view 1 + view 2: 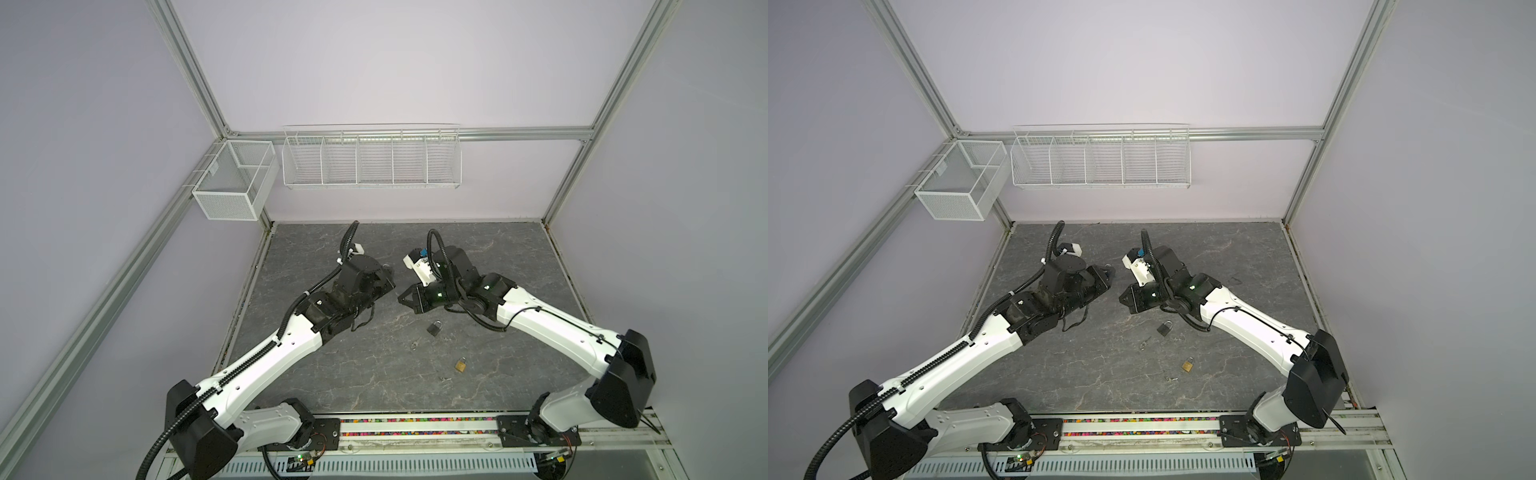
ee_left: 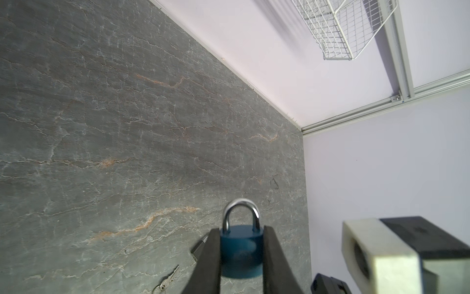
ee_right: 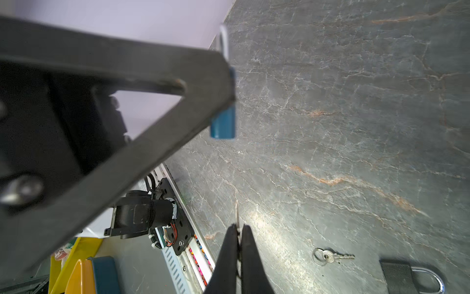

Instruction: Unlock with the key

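Note:
A blue padlock with a silver shackle is clamped by its body between the fingers of my left gripper and held above the table. In a top view only a sliver of the padlock shows at the left gripper. My right gripper is shut on a thin key, seen edge-on, whose blade sticks out past the fingertips. In the right wrist view the blue padlock hangs beyond the key tip, apart from it. In both top views the right gripper faces the left one across a small gap.
On the grey stone table lie a black padlock, a ringed key, a brass padlock and a small key. White wire baskets hang on the back wall. A rail runs along the front edge.

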Robot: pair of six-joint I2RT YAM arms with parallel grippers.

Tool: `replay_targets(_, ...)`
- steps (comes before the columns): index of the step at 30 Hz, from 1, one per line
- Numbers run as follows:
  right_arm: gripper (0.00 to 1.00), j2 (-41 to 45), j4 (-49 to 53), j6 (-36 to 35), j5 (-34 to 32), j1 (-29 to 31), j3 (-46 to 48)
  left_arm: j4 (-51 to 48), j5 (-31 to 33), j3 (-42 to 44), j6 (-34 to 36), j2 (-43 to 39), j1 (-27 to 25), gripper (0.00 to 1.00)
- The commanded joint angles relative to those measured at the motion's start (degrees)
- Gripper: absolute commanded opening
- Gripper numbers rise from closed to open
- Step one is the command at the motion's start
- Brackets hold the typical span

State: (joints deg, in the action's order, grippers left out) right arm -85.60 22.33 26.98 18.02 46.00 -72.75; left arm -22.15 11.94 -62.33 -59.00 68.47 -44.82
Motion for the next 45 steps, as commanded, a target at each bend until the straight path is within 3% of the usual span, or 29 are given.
replay_targets(1,0.07,-0.2,-3.3,3.3,-2.1,-0.4,0.5,0.2,1.3,1.4,-4.2,-2.2,0.2,0.00)
replay_targets(34,0.07,-3.4,-6.3,5.3,-5.0,1.9,-4.4,-1.8,1.1,-0.5,-5.6,1.0,0.2,0.00)
replay_targets(45,0.07,-2.7,-5.1,4.9,-12.3,2.6,-5.6,0.1,-1.8,0.2,-8.5,0.8,0.3,0.00)
